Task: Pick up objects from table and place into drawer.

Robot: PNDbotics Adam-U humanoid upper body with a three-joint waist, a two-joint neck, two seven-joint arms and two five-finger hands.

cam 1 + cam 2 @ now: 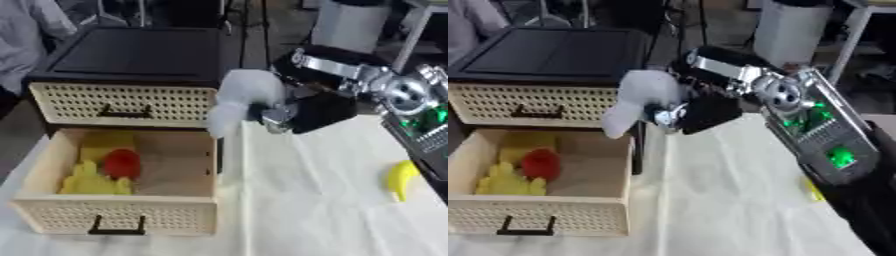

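Note:
My right hand reaches in from the right and is shut on a pale grey-white soft object, held in the air over the right edge of the open lower drawer. Inside that drawer lie yellow objects and a red one at its left side. A yellow banana lies on the white tablecloth at the right. My left hand shows in neither view.
The cream wicker drawer unit has a shut upper drawer and a black top. The white cloth covers the table in front. My right forearm crosses the right side.

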